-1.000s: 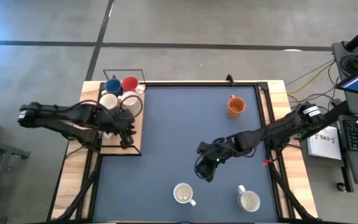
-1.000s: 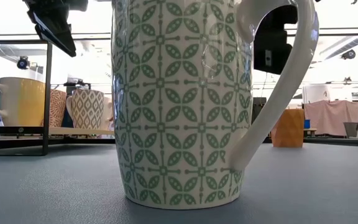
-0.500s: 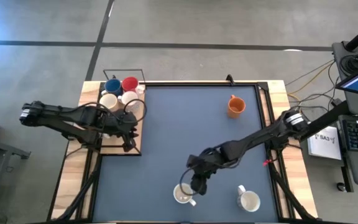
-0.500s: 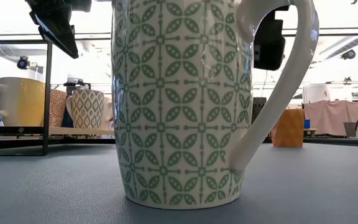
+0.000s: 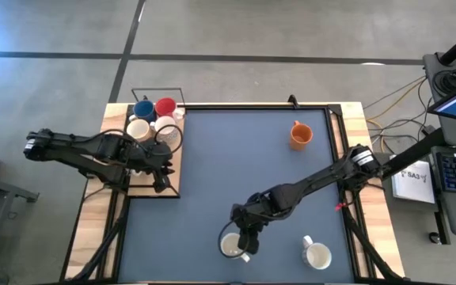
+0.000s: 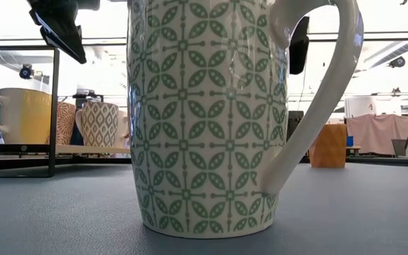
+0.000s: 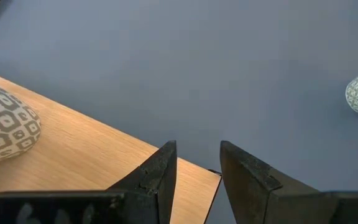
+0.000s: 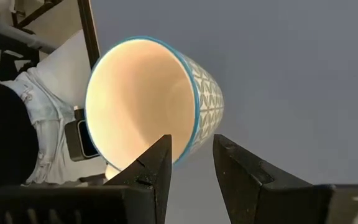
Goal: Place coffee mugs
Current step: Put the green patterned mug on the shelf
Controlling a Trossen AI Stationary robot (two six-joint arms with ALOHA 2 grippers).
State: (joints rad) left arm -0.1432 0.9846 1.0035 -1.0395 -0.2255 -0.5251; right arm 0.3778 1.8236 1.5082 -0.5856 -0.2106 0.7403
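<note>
Coffee mugs are spread over the blue table top and a wooden board at its left edge. Patterned green-and-white mug stands upright at the near middle of the table, handle toward the right; it fills the low view. Right gripper hangs just above this mug, fingers parted with the rim between them, one finger over the mug's mouth and one outside the wall; not clamped on it. Right wrist view shows the mug's cream inside right ahead of the fingertips. White mug sits near right, well apart from the patterned one. Orange mug stands far right on the table. Blue mug, red mug and cream mugs cluster at the far left inside a thin wire frame on the board. Left gripper hovers over the near part of the board, just beside that cluster, fingers apart and holding nothing; left wrist view shows its fingertips over the board's edge, a patterned mug off to one side.
</note>
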